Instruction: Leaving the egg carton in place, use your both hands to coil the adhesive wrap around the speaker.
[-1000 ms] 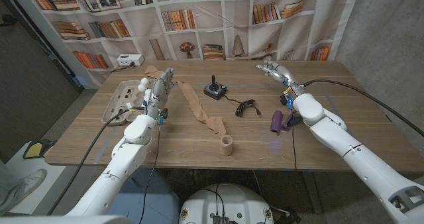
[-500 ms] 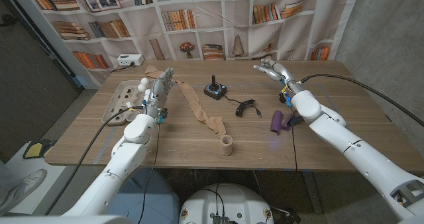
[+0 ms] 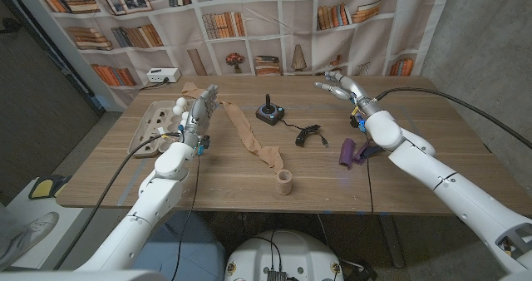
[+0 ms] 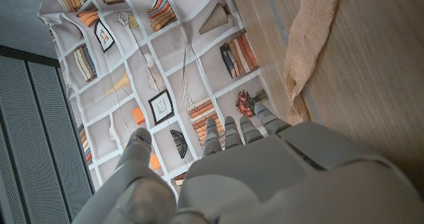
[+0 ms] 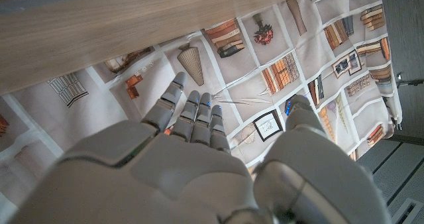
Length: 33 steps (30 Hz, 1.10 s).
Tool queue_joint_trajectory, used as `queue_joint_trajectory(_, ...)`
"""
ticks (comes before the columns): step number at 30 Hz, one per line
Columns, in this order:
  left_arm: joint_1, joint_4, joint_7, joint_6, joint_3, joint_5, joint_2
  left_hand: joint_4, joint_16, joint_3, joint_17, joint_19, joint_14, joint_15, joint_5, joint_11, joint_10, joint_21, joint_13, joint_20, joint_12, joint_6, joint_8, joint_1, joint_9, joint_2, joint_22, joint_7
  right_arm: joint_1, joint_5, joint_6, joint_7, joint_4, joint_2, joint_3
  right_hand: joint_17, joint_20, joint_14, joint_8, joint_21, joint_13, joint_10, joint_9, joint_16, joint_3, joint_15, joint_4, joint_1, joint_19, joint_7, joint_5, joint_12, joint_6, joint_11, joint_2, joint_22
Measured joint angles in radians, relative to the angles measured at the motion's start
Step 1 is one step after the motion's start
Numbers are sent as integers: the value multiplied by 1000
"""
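The tan adhesive wrap (image 3: pixel 253 140) lies unrolled in a long strip across the table's middle, ending in its roll (image 3: pixel 285 182) standing near the front edge. A stretch of the wrap (image 4: pixel 311 38) also shows in the left wrist view. The purple speaker (image 3: pixel 348 152) lies right of centre, beside my right forearm. The grey egg carton (image 3: pixel 150 128) sits at the left edge. My left hand (image 3: pixel 199 111) is raised between carton and wrap, fingers apart, holding nothing. My right hand (image 3: pixel 338 86) hovers over the far right of the table beyond the speaker, fingers spread and empty.
A black joystick (image 3: pixel 268 112) stands behind the wrap's middle, and a coiled black cable (image 3: pixel 309 134) lies between it and the speaker. A white box (image 3: pixel 163 76) sits at the far left corner. A bookshelf-print curtain hangs behind the table.
My right hand has drifted slightly left over the far side of the table. The left hand, wrap, speaker and carton have not moved.
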Motion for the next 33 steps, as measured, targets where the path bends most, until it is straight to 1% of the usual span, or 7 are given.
queue_joint_trajectory(7, 8, -4, -1, 2, 0, 0, 4, 0, 0, 0, 0, 0, 0, 0, 0, 0, 0, -3, 0, 0, 0, 0, 0, 0, 0, 0, 1, 0, 2, -51, -47, -8, -40, -17, -17, 1, 0, 2, 0, 0, 0, 0, 0, 0, 0, -1, 0, 4, 0, -5, 0, 0, 5, 0, 4, 0)
queue_joint_trajectory(10, 11, -5, -2, 3, 0, 0, 4, 0, 0, 0, 0, 0, 0, 0, 0, 0, 0, -4, 0, 0, 0, 0, 0, 0, 0, 0, 1, 0, 9, -71, -65, -9, -53, -23, -26, 9, 7, 42, 0, 0, 3, 5, 2, 22, 0, -7, 0, 9, 8, -5, 0, 0, 5, -5, 9, 0)
queue_joint_trajectory(12, 14, -7, -2, 4, -1, 0, 6, 0, 0, 0, 0, 0, 0, 0, 0, 0, 0, -4, 0, 0, 0, 0, 0, 0, 0, 0, 1, 0, 16, -86, -78, -9, -58, -26, -32, 9, 3, 51, 0, 0, 5, 5, 5, 26, 0, -9, 0, 9, 11, -5, 0, 0, 5, -5, 9, 0)
queue_joint_trajectory(14, 15, -8, -2, 5, -2, 0, 6, 0, 0, 0, 0, 0, 0, 0, 0, 0, 0, -4, 0, 0, 0, 5, 0, 0, 0, 0, 1, 5, 21, -92, -83, -9, -58, -26, -37, 12, 3, 51, 0, 0, 5, 5, 5, 26, 0, -10, 0, 9, 11, -5, 0, 0, 5, -5, 9, -1)
queue_joint_trajectory(19, 18, -10, 2, 11, -4, 2, 7, 0, 0, 0, 0, 0, 0, 0, 0, 0, 0, -4, 0, 0, 0, 5, 0, 0, 0, 0, 1, 5, 37, -107, -90, -7, -56, -27, -50, 17, 3, 37, -9, 0, 5, 0, 5, 26, -5, -8, 4, 9, 11, -10, 0, -4, 1, -11, 9, -3)
queue_joint_trajectory(21, 18, -11, 4, 14, -4, 4, 8, -4, 0, -4, 0, 0, 0, 0, 0, 0, 0, -4, 0, 0, 0, 5, 0, 4, 0, 4, 1, 5, 42, -112, -92, -5, -53, -27, -55, 19, 3, 32, -8, 0, 4, 0, 5, 26, -14, -6, 3, 9, 11, -13, 0, -4, -2, -11, 9, -3)
queue_joint_trajectory(33, 12, -11, 11, 23, 3, 18, 8, -4, 0, -4, 0, 4, 0, 0, 0, 6, 5, -11, 0, -4, 0, 16, 0, 9, 0, 1, 0, 5, 68, -170, -109, -1, -51, -31, -89, 24, 3, 32, -8, -6, 8, 5, 5, 26, -17, -6, 5, 9, 11, -9, 0, -4, 2, -16, 9, -3)
